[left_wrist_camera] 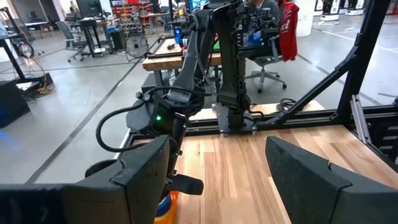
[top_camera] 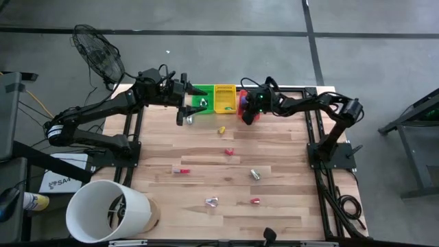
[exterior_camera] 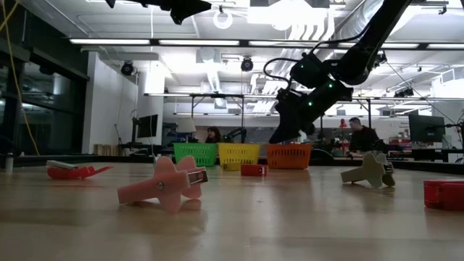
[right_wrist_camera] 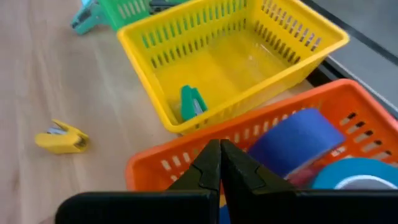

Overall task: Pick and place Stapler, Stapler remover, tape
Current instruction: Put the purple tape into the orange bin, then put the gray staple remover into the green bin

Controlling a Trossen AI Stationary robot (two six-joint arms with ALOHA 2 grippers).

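My right pincer (right_wrist_camera: 219,163), fingers pressed together and empty, hovers at the rim of the orange slotted plastic basket (right_wrist_camera: 261,134). Blue tape rolls (right_wrist_camera: 298,140) lie inside it. A green staple remover (right_wrist_camera: 191,102) sits in the yellow plastic basket (right_wrist_camera: 186,37). My left pincer (top_camera: 184,110), spread apart, hangs near the green basket (top_camera: 201,98).

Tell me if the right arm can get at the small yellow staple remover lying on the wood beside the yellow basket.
Probably yes: the yellow staple remover lies in the open, with the shut right gripper over the orange basket nearby.
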